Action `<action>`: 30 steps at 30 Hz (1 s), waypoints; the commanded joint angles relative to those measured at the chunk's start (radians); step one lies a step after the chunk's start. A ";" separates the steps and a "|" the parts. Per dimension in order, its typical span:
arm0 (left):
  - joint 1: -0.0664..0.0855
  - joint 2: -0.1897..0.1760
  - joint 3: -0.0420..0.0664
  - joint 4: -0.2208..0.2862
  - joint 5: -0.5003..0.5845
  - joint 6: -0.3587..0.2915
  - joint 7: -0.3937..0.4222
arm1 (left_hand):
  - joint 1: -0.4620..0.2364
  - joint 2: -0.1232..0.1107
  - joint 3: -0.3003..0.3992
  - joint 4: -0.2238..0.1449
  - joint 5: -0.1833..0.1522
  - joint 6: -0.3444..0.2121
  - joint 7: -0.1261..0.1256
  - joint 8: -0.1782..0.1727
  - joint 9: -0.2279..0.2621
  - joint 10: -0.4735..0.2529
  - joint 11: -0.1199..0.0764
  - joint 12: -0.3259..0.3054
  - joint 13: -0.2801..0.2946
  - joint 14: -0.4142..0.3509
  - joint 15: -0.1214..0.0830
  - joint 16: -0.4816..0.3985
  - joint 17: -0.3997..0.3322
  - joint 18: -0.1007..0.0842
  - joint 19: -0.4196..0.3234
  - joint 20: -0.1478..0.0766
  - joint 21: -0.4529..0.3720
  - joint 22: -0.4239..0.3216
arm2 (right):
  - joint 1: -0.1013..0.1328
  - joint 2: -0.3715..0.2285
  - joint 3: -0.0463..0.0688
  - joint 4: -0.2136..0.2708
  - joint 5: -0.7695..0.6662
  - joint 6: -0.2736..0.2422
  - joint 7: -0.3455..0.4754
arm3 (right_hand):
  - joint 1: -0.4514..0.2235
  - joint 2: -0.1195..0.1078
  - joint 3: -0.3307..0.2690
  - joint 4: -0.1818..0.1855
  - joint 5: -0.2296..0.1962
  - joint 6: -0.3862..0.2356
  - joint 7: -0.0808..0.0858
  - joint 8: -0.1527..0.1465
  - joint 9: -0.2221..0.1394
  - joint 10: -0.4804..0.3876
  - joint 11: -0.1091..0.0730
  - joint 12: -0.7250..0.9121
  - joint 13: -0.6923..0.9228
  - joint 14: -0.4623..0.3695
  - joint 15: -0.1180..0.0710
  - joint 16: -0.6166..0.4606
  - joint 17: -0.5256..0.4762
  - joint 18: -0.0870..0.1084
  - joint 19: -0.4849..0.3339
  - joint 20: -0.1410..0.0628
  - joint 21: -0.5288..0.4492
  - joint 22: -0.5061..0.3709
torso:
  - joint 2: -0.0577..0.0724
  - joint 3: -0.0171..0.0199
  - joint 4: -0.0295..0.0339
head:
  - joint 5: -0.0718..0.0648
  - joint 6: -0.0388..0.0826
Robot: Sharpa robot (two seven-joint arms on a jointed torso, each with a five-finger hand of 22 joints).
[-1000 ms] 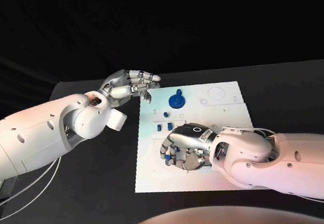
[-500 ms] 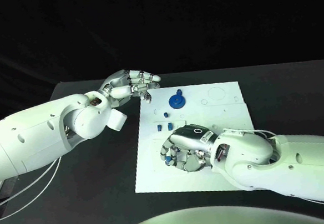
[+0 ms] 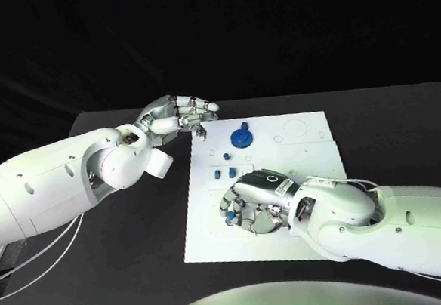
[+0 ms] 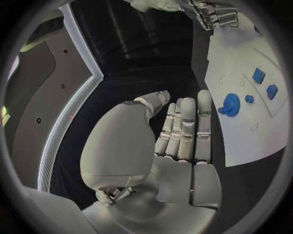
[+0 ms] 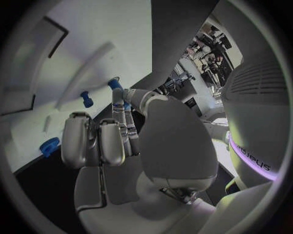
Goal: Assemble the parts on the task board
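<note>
The white task board (image 3: 300, 159) lies in the middle of the black table. A round blue part (image 3: 240, 136) stands near its far edge, and two small blue parts (image 3: 223, 173) sit side by side further in. My right hand (image 3: 251, 200) is lowered over the board's near left area. In the right wrist view its thumb and a finger pinch a small blue part (image 5: 114, 84), and another small blue part (image 5: 87, 99) lies on the board close by. My left hand (image 3: 177, 115) hovers off the board's far left corner with its fingers curled in on nothing.
The left wrist view shows the board (image 4: 244, 134) with the round blue part (image 4: 231, 104) and the two small blue parts (image 4: 259, 75) beyond my left hand (image 4: 177, 141). Bare black table (image 3: 122, 241) lies left of the board and to its right.
My right hand has stayed in place, its fingers still holding the small blue part. The left hand has stayed where it was.
</note>
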 commanded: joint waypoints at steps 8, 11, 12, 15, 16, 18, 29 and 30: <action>0.000 0.000 0.000 0.002 -0.002 0.021 0.002 | -0.011 -0.002 0.000 -0.008 0.005 -0.006 0.002 0.003 0.001 -0.010 0.000 0.000 -0.001 0.001 0.007 -0.007 -0.001 0.015 0.004 0.002 -0.005 -0.001 | -0.002 -0.007 -0.001 0.010 -0.013 -0.020 -0.001 | -0.004 0.010 0.006 -0.002 0.002 0.008 0.000 0.051 0.079 0.003 -0.007 -0.003 0.002 0.023 -0.009 0.003 0.001 -0.010 0.001 -0.001 -0.001 0.108 | 0.000 -0.0003 0.0001 | 0.002 -0.002; 0.000 -0.001 0.000 0.002 -0.002 0.021 0.001 | -0.011 -0.002 0.000 -0.008 0.005 -0.006 0.002 0.003 0.001 -0.010 0.000 0.000 -0.001 0.001 0.007 -0.007 -0.001 0.015 0.004 0.002 -0.005 -0.001 | -0.002 -0.011 -0.001 0.015 -0.013 -0.025 -0.001 | -0.004 0.010 0.006 -0.002 0.002 0.008 0.000 0.051 0.079 0.003 -0.007 -0.003 0.002 0.023 -0.009 0.003 0.001 -0.010 0.001 -0.001 -0.001 0.108 | 0.000 -0.0004 -0.0002 | 0.002 -0.002; 0.000 -0.001 0.000 0.002 -0.002 0.022 0.001 | -0.011 -0.002 0.000 -0.008 0.005 -0.006 0.002 0.003 0.001 -0.010 0.000 0.000 -0.001 0.001 0.007 -0.007 -0.001 0.015 0.004 0.002 -0.005 -0.001 | -0.002 -0.012 -0.001 0.017 -0.013 -0.026 0.000 | -0.004 0.010 0.006 -0.002 0.002 0.008 0.000 0.051 0.079 0.003 -0.007 -0.003 0.002 0.023 -0.009 0.003 0.001 -0.010 0.001 -0.001 -0.001 0.108 | 0.000 -0.0005 -0.0004 | 0.002 -0.002; 0.000 -0.001 0.000 0.001 -0.002 0.022 0.001 | -0.011 -0.002 0.000 -0.008 0.005 -0.006 0.002 0.003 0.001 -0.010 0.000 0.000 -0.001 0.001 0.007 -0.007 -0.001 0.015 0.004 0.002 -0.005 -0.001 | -0.002 -0.015 -0.001 0.021 -0.013 -0.030 0.000 | -0.004 0.010 0.006 -0.002 0.002 0.008 0.000 0.051 0.079 0.003 -0.007 -0.003 0.002 0.023 -0.009 0.003 0.001 -0.010 0.001 -0.001 -0.001 0.108 | 0.000 -0.0004 -0.0001 | 0.003 -0.002; 0.000 -0.001 0.000 0.001 -0.002 0.022 0.001 | -0.011 -0.002 0.000 -0.008 0.005 -0.006 0.002 0.003 0.001 -0.010 0.000 0.000 -0.001 0.001 0.007 -0.007 -0.001 0.015 0.004 0.002 -0.005 -0.001 | -0.002 -0.015 -0.001 0.022 -0.013 -0.031 0.000 | -0.004 0.010 0.006 -0.002 0.002 0.008 0.000 0.051 0.079 0.003 -0.007 -0.003 0.002 0.023 -0.009 0.003 0.001 -0.010 0.001 -0.001 -0.001 0.108 | 0.000 -0.0004 -0.0001 | 0.003 -0.002; 0.000 -0.001 0.000 0.001 -0.002 0.022 0.001 | -0.011 -0.002 0.000 -0.008 0.005 -0.006 0.002 0.003 0.001 -0.010 0.000 0.000 -0.001 0.001 0.007 -0.007 -0.001 0.015 0.004 0.002 -0.005 -0.001 | -0.002 -0.017 0.000 0.024 -0.013 -0.033 0.000 | -0.004 0.010 0.006 -0.002 0.002 0.008 0.000 0.051 0.079 0.003 -0.007 -0.003 0.002 0.023 -0.009 0.003 0.001 -0.010 0.001 -0.001 -0.001 0.108 | 0.000 0.0002 0.0003 | 0.003 -0.003; 0.000 -0.002 0.000 0.001 -0.002 0.026 -0.002 | -0.013 -0.002 -0.001 -0.008 0.004 -0.008 0.002 0.004 0.001 -0.011 0.000 0.000 -0.002 0.000 0.008 -0.006 -0.001 0.015 0.004 0.002 -0.006 -0.001 | -0.002 -0.015 0.000 0.023 -0.007 -0.026 0.003 | -0.005 0.010 0.008 -0.005 0.002 0.007 0.000 0.052 0.080 0.004 -0.007 -0.003 0.002 0.024 -0.009 0.004 0.002 -0.010 0.001 -0.001 0.001 0.109 | 0.000 -0.0005 0.0004 | 0.004 -0.004; 0.000 -0.002 0.000 0.001 -0.002 0.026 -0.002 | -0.013 -0.002 -0.001 -0.008 0.004 -0.008 0.002 0.004 0.001 -0.011 0.000 0.000 -0.002 0.000 0.008 -0.006 -0.001 0.015 0.004 0.002 -0.006 -0.001 | -0.002 -0.014 0.000 0.023 -0.006 -0.025 0.003 | -0.005 0.010 0.008 -0.005 0.002 0.007 0.000 0.052 0.080 0.004 -0.007 -0.003 0.002 0.024 -0.009 0.004 0.002 -0.010 0.001 -0.001 0.001 0.109 | 0.000 -0.0005 0.0004 | 0.004 -0.004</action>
